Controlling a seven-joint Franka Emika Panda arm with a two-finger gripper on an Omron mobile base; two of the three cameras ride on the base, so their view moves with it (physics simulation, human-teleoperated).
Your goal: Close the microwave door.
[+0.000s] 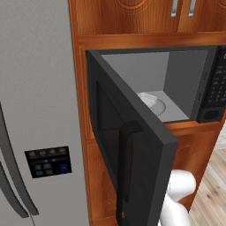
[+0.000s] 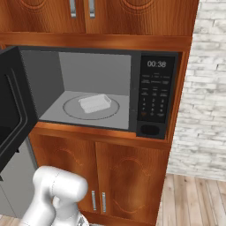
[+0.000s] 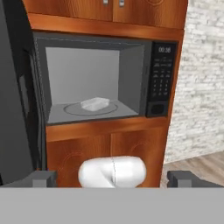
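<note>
Warm brown wooden cabinets (image 2: 132, 167) wrap all around the black built-in microwave (image 2: 156, 95) with its pale grey inside, and this oven is my landmark. Its wide dark grey door (image 1: 132, 150), with a darker window and a black bar handle (image 1: 126, 167), hangs on the left side of the oven and swings far out into the room. A small clear dish (image 2: 95, 103) sits on the round glass plate (image 2: 70, 109) inside the oven.

The claw (image 3: 113, 179) waits out in front of the oven and higher than its floor. Its two dark tips stand wide apart and hold nothing.

What could go wrong? I think the arm could bump the door, because the door sticks out to the left of it. A push near the hinge would hardly move the door. A fast push could slam it.

To the left of the oven stands a light grey fridge (image 1: 35, 110), close behind the door, so there is little room there. To the right of the oven is a white brick wall (image 2: 203, 88), and the wooden floor (image 2: 198, 198) below it looks free for moving.
</note>
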